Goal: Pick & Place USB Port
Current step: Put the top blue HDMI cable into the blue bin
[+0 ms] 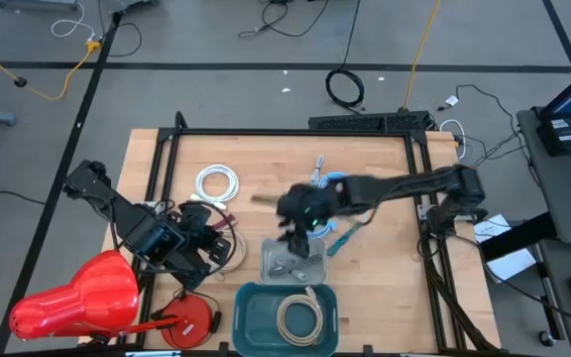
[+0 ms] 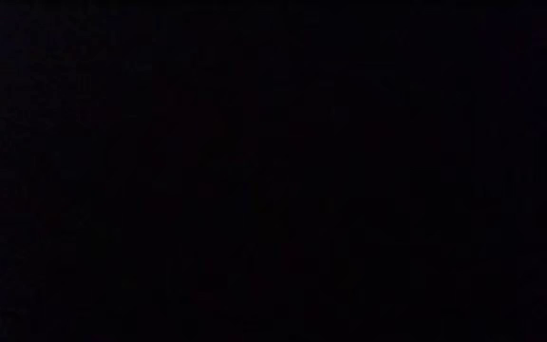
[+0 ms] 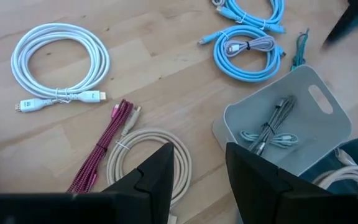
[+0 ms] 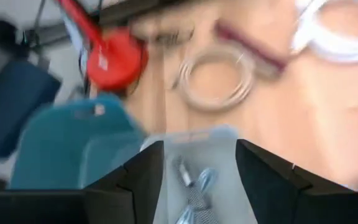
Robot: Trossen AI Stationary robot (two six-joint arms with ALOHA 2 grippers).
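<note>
Wooden table (image 1: 385, 268); grey cable (image 3: 269, 132), seemingly diagonal, in tray (image 3: 316, 146).

Low view is black; the blurred right gripper (image 1: 302, 241) perhaps hides the grey tray (image 1: 278, 268).

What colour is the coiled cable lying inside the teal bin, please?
Cream or beige coiled cable in the teal bin, clearest in the high view.

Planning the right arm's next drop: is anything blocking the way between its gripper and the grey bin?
Nothing visible. The right gripper, jaws open, hangs directly over the grey bin, which holds a grey cable and a pale blue-green one.
</note>
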